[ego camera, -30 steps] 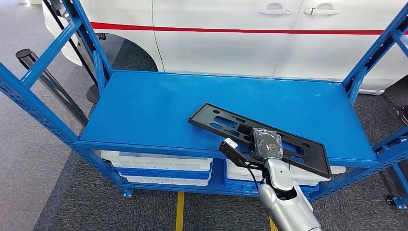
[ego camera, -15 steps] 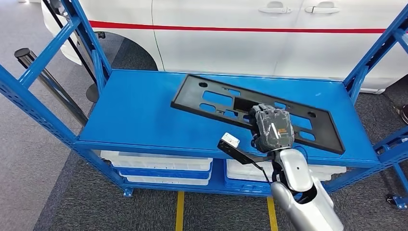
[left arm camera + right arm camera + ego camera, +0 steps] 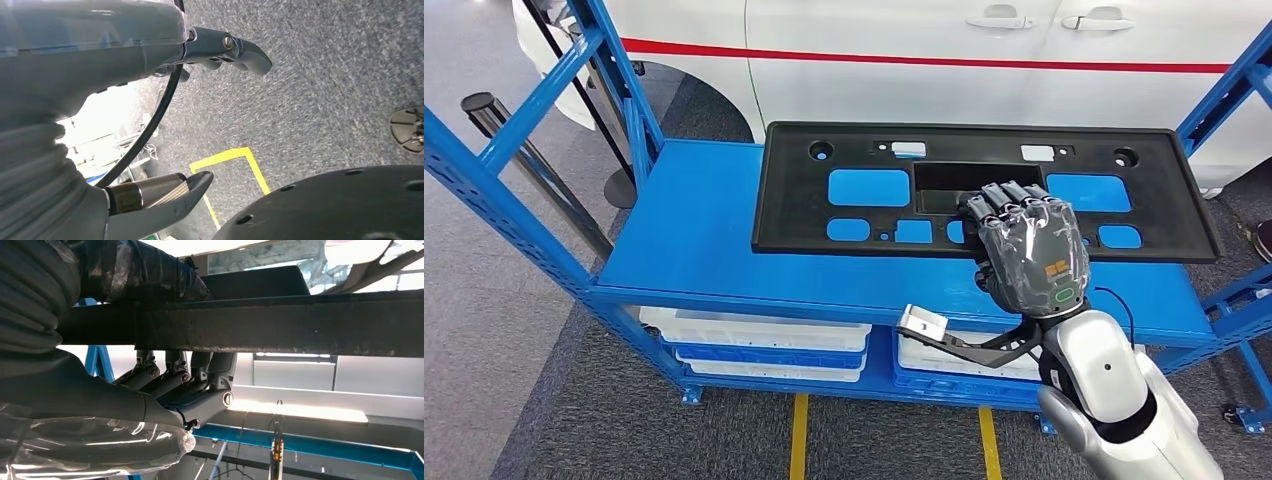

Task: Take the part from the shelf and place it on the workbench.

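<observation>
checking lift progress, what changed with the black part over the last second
The right hand, gripping the black part throughout, raised it off the blue shelf and tipped it from lying flat to a slant, facing the camera. The shelf and the white bins below stayed put.

One black part, one blue shelf, two stacks of white trays below, one white car, two door handles, two robot hands.
</observation>
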Motion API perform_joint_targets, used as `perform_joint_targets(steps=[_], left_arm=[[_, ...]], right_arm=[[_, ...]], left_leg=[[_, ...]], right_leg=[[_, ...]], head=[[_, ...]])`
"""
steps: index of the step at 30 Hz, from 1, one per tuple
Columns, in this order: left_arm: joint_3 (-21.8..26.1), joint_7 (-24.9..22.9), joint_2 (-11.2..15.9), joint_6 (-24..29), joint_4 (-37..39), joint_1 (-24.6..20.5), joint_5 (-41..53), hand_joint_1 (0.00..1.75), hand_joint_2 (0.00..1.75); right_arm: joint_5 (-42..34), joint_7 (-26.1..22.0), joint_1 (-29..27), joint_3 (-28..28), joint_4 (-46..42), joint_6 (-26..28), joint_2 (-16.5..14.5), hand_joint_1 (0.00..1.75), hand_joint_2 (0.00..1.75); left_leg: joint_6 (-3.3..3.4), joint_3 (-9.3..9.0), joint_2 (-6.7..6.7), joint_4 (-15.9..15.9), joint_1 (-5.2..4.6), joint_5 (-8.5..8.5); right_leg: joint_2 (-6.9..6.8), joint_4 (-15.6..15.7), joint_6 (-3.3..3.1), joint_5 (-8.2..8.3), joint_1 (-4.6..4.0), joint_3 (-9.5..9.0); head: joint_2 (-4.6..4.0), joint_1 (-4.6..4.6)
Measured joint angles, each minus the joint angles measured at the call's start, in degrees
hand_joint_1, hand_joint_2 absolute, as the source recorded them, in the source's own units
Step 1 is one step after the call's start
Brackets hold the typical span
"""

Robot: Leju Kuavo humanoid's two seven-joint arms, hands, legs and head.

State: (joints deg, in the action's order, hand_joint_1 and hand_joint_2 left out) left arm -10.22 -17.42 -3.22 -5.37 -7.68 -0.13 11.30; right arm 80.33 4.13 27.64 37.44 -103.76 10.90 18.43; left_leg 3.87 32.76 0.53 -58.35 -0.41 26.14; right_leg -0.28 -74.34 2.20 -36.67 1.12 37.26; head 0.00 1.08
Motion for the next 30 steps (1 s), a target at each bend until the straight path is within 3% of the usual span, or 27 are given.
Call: perform_joint_targets(steps=[1, 4, 6, 9, 10, 12, 14, 15, 16, 17, 18, 20, 22, 24, 25, 26, 28, 29, 30], left_arm=[[0.0, -0.1, 0.0, 0.0, 0.0, 0.0, 0.0, 0.0, 1.75], [-0.1, -0.4, 0.1, -0.1, 0.0, 0.0, 0.1, 0.0, 1.75], [-0.1, -0.5, 0.1, -0.2, 0.0, -0.1, 0.1, 0.0, 1.75], [-0.1, -0.8, 0.4, -0.7, 0.0, -0.1, 0.1, 0.0, 1.75], [-0.2, -0.9, 0.5, -1.0, 0.0, -0.1, 0.1, 0.0, 1.75], [-0.2, -1.1, 0.8, -1.7, 0.0, -0.1, 0.2, 0.0, 1.75], [-0.3, -1.0, 1.0, -2.4, 0.0, -0.2, 0.5, 0.0, 1.75], [-0.5, -1.0, 1.2, -2.7, 0.0, -0.2, 0.7, 0.0, 1.75], [-0.6, -0.9, 1.4, -2.9, 0.0, -0.1, 0.8, 0.0, 1.75], [-0.7, -0.9, 1.6, -3.0, 0.0, -0.1, 0.8, 0.0, 1.75], [-0.7, -0.8, 1.7, -3.1, 0.0, -0.1, 0.8, 0.0, 1.75], [-0.8, -0.7, 2.1, -3.2, 0.0, -0.2, 0.8, 0.0, 1.75], [-0.9, -0.6, 2.6, -3.6, 0.0, -0.2, 0.4, 0.0, 1.75], [-0.9, -0.5, 3.4, -4.6, 0.0, -0.2, 0.0, 0.0, 1.75], [-0.9, -0.4, 3.9, -5.4, 0.0, -0.3, 0.0, 0.0, 1.75], [-0.9, -0.4, 4.4, -6.2, 0.0, -0.5, 0.2, 0.0, 1.75], [-1.2, -0.3, 5.6, -7.5, -0.1, -0.9, 1.0, 0.0, 1.75], [-1.4, -0.2, 6.0, -7.8, -0.1, -1.0, 1.4, 0.0, 1.75], [-1.5, 0.0, 6.4, -8.0, -0.1, -1.0, 1.7, 0.0, 1.75]], right_arm=[[-0.1, 0.0, 0.0, 0.0, 0.0, 0.0, 0.4, 1.75, 1.75], [-0.4, 0.1, 0.2, 0.0, -0.2, -0.1, 1.3, 1.75, 1.75], [-0.5, 0.2, 0.3, 0.0, -0.4, -0.1, 1.6, 1.75, 1.75], [-0.8, 0.3, 0.5, 0.0, -0.6, -0.5, 1.9, 1.75, 1.75], [-0.8, 0.5, 0.6, 0.0, -0.6, -0.8, 1.9, 1.75, 1.75], [-0.6, 1.1, 1.0, 0.0, -0.7, -1.6, 1.9, 1.75, 1.75], [-0.2, 1.6, 1.2, 0.1, -0.8, -2.1, 1.8, 1.75, 1.75], [-0.1, 1.8, 1.3, 0.1, -0.8, -2.3, 1.8, 1.75, 1.75], [0.0, 1.9, 1.4, 0.1, -0.8, -2.4, 1.7, 1.75, 1.75], [0.0, 2.0, 1.4, 0.1, -0.8, -2.4, 1.7, 1.75, 1.75], [0.1, 2.0, 1.6, 0.1, -0.8, -2.5, 1.6, 1.75, 1.75], [0.4, 2.1, 1.8, 0.1, -0.9, -2.5, 1.5, 1.75, 1.75], [1.4, 2.5, 2.5, 0.6, -0.8, -2.6, 0.7, 1.75, 1.75], [2.8, 3.7, 3.9, 1.9, 0.0, -3.0, -1.6, 1.75, 1.75], [3.4, 4.6, 4.8, 2.8, 0.9, -3.1, -3.3, 1.75, 1.75], [4.0, 5.5, 5.8, 3.8, 2.1, -3.3, -5.1, 1.75, 1.75], [4.9, 7.3, 7.2, 5.6, 4.6, -3.4, -8.4, 1.75, 1.75], [5.0, 8.0, 7.6, 6.2, 5.6, -3.2, -9.5, 1.75, 1.75], [5.1, 8.4, 7.7, 6.6, 6.3, -3.0, -10.1, 1.75, 1.75]], left_leg=[[-0.03, 0.19, 0.03, -0.3, 0.01, 0.01], [-0.51, 0.81, 0.21, -1.0, -0.02, 0.05], [-1.37, 1.42, 0.38, -1.3, -0.06, -0.36], [-2.67, 2.18, 0.47, -1.7, -0.02, -0.39], [-3.06, 2.66, 0.4, -2.7, 0.03, 0.8], [-3.83, 4.57, 0.21, -8.1, 0.32, 5.23], [-4.44, 6.62, 0.09, -15.0, 0.64, 8.97], [-4.63, 6.78, 0.03, -16.9, 0.75, 9.26], [-4.75, 6.01, -0.02, -16.8, 0.84, 8.44], [-4.76, 4.17, -0.07, -14.6, 0.91, 6.83], [-4.65, 1.56, -0.12, -10.8, 0.96, 5.28], [-4.25, -3.25, -0.14, -3.2, 0.79, 4.15], [-3.71, -4.49, -0.09, 0.0, 0.5, 4.37], [-2.99, -3.76, -0.28, 0.6, 0.66, 3.33], [-2.55, -3.4, -0.48, 0.9, 0.79, 2.6], [-2.13, -2.85, -0.7, 1.1, 0.93, 1.77], [-1.58, -1.22, -0.9, 1.2, 0.89, 0.27], [-1.5, -0.26, -0.86, 1.1, 0.85, -0.42], [-1.53, 0.71, -0.77, 1.0, 0.8, -1.06]], right_leg=[[0.01, 1.2, 0.0, 1.55, 0.1, -0.58], [0.28, 11.2, -0.35, 6.72, 0.14, -5.35], [0.5, 14.0, -0.76, 7.29, -0.18, -6.34], [0.2, 14.7, -1.91, 8.2, -0.06, -5.58], [0.03, 14.9, -2.48, 8.64, 0.1, -5.27], [-0.32, 15.0, -3.24, 9.47, 0.15, -4.38], [-0.6, 14.9, -3.42, 10.3, 0.06, -3.13], [-0.7, 14.7, -3.39, 10.72, 0.04, -2.47], [-0.78, 14.6, -3.31, 11.11, 0.06, -1.82], [-0.82, 14.4, -3.18, 11.47, 0.08, -1.21], [-0.86, 14.2, -3.01, 11.81, 0.11, -0.67], [-0.95, 13.9, -2.44, 12.53, 0.04, 0.15], [-1.06, 14.1, -1.76, 13.52, 0.02, 0.51], [-0.87, 14.4, -1.14, 14.32, 0.08, 0.76], [-0.66, 14.0, -0.95, 13.54, 0.05, 1.13], [-0.45, 12.5, -0.82, 11.65, 0.03, 1.74], [-0.25, 6.4, -0.75, 5.85, 0.08, 3.35], [-0.21, 2.8, -0.71, 3.75, 0.11, 3.93], [-0.18, 0.2, -0.69, 3.07, 0.12, 4.0]], head=[[0.0, -0.01], [0.0, 0.0], [0.0, 0.02], [0.0, 0.07], [0.0, 0.12], [0.0, 0.22], [0.0, 0.26], [0.0, 0.26], [0.0, 0.27], [0.0, 0.27], [0.0, 0.28], [0.0, 0.26], [0.0, 0.22], [0.0, 0.2], [0.0, 0.17], [0.0, 0.15], [0.0, 0.11], [0.0, 0.13], [0.0, 0.13]])
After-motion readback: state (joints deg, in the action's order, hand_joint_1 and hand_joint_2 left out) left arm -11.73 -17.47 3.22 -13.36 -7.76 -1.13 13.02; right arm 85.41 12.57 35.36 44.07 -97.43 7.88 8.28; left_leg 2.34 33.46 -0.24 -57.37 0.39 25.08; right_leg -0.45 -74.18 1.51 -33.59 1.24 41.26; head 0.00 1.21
